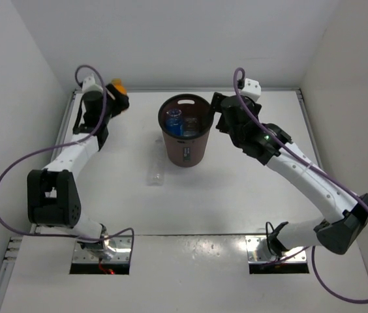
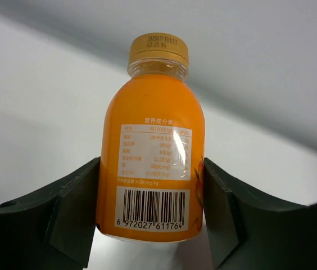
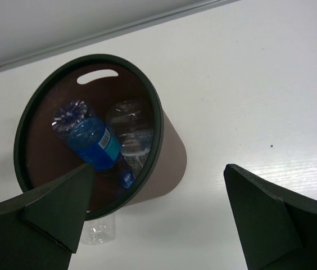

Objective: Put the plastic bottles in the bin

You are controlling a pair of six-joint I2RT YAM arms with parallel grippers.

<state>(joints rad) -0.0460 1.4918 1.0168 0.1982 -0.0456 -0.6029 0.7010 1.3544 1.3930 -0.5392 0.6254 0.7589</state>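
Note:
A short orange bottle (image 2: 150,169) with a yellow cap stands between my left gripper's (image 2: 150,222) pads, which press on both of its sides. From above, this bottle (image 1: 116,87) and my left gripper (image 1: 119,100) are at the table's back left corner. The dark brown bin (image 1: 185,140) stands in the middle. Inside the bin (image 3: 159,132) lie a blue-tinted bottle (image 3: 88,140) and a clear bottle (image 3: 131,135). A slim clear bottle (image 1: 156,175) lies on the table just near-left of the bin. My right gripper (image 1: 218,111) hovers open beside the bin's right rim, holding nothing.
White walls close the table on the left, back and right, and the orange bottle sits close to the back left corner. A metal strip (image 3: 119,27) runs along the back edge behind the bin.

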